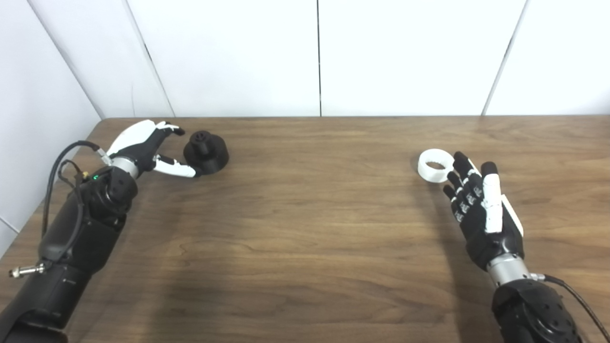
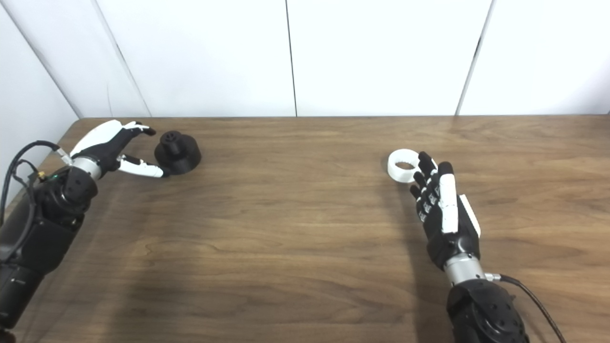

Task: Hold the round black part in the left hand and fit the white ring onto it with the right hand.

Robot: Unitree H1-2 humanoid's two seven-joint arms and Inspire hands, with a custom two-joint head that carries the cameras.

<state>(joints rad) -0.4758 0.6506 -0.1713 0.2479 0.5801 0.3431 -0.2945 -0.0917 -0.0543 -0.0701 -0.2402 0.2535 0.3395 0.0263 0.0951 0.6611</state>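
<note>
Left eye view: left hand [image 1: 143,147] spread beside the round black part [image 1: 206,151]; right hand [image 1: 481,209] spread beside the white ring [image 1: 435,165] on the desk [image 1: 305,228].

**Your robot's arms and hands**

You see black forearms with silver wrist collars. The left hand [image 1: 143,147] and right hand [image 1: 481,209] are black with white shells. Black cables [image 1: 55,176] loop beside the left forearm, where a green light [image 1: 96,177] glows.
</note>
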